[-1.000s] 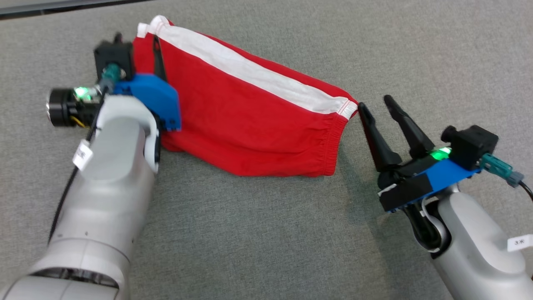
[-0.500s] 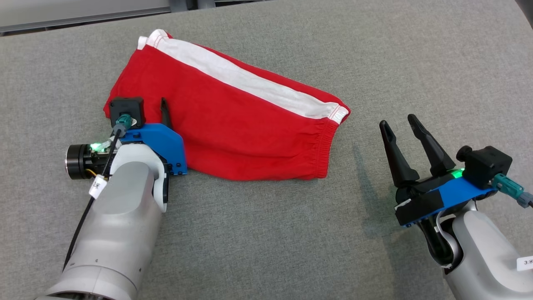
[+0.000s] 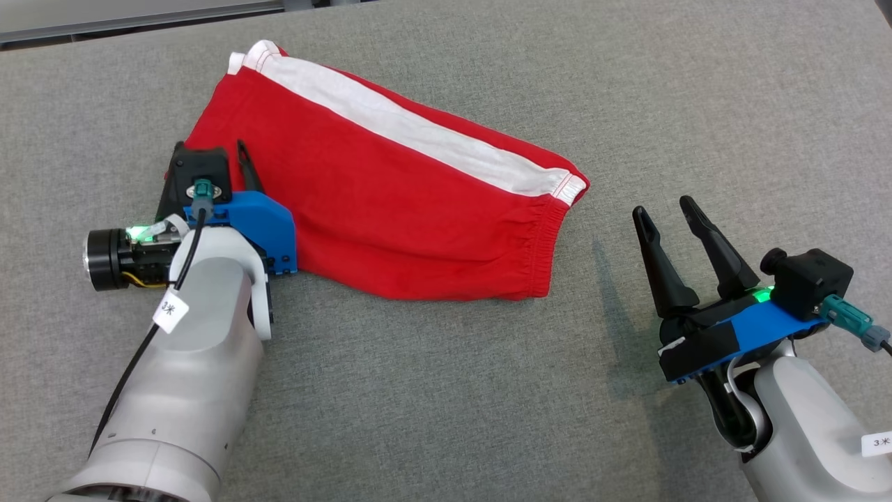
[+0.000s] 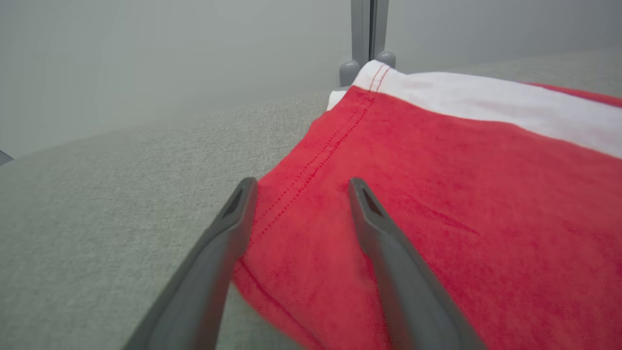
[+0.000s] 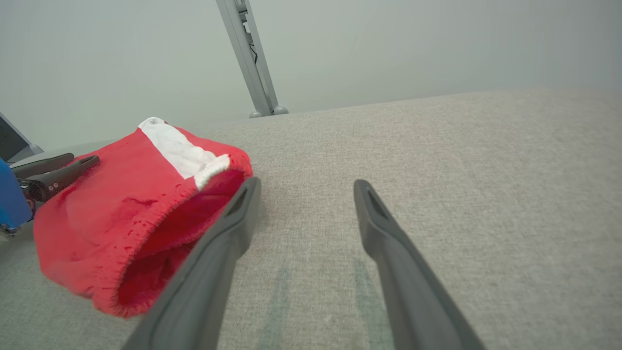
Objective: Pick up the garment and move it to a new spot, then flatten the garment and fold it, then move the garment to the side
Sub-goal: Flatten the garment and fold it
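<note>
Garment (image 3: 390, 209) is being shown lying flat on the table (image 3: 446, 390), elastic end toward the right gripper (image 3: 663, 208).

Left gripper (image 4: 302, 187) is being held spread and empty, straddling the hem edge. Contact with the cloth is possibly being made, though it cannot be told.

Right gripper is being held spread and empty, near the garment but apart.

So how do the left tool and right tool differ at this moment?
The left tool straddles the stitched hem edge of the garment; the right tool stands clear of it, over bare table. The left tool is at the hem end, the right tool by the elastic waistband. Both are open, empty.
</note>
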Robot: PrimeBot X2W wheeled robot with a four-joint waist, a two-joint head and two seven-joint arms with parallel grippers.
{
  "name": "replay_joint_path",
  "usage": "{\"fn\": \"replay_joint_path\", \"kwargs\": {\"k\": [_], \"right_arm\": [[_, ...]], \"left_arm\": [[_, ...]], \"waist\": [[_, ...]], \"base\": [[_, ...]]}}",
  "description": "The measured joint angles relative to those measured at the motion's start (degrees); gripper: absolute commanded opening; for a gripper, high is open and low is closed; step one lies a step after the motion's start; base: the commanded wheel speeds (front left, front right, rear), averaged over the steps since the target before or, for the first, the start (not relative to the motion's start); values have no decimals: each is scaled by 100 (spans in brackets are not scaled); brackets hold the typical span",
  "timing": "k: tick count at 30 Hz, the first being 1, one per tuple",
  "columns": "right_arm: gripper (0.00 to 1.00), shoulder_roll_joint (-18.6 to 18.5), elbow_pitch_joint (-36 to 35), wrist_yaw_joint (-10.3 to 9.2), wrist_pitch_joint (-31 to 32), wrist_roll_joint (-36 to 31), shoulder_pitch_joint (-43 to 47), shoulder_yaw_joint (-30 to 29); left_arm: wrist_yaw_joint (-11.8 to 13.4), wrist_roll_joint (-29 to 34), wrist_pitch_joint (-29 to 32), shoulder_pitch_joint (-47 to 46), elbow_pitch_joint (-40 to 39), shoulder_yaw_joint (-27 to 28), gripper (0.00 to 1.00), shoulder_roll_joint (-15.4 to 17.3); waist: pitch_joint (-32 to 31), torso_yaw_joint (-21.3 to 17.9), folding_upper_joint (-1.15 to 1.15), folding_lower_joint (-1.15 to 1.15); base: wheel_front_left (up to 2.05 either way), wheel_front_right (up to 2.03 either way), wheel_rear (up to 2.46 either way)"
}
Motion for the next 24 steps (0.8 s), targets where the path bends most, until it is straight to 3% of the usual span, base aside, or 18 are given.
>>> {"fn": "replay_joint_path", "kwargs": {"k": [11, 19, 20, 21, 24], "right_arm": [[100, -2, -21, 0, 0, 47, -13, 98], [100, -38, -14, 0, 0, 71, -32, 104], [100, -43, -4, 0, 0, 73, -32, 104], [100, -45, 3, 0, 0, 73, -33, 104], [100, -46, 18, 0, 0, 71, -34, 98]], "left_arm": [[-3, -338, -14, 214, -315, 369, 100, 144], [-312, -714, -59, 207, -176, 577, 97, 65], [-357, -722, -66, 201, -142, 573, 37, 60], [-392, -737, -66, 199, -125, 571, 0, 54], [-460, -762, -64, 208, -103, 539, 0, -24]], "waist": [[124, -39, 0, 0], [209, -63, -1, -1], [205, -57, -1, -1], [197, -46, -1, -1], [147, 17, 0, 0]], "base": [[0, 0, 0], [0, 0, 0], [0, 0, 0], [0, 0, 0], [0, 0, 0]]}}
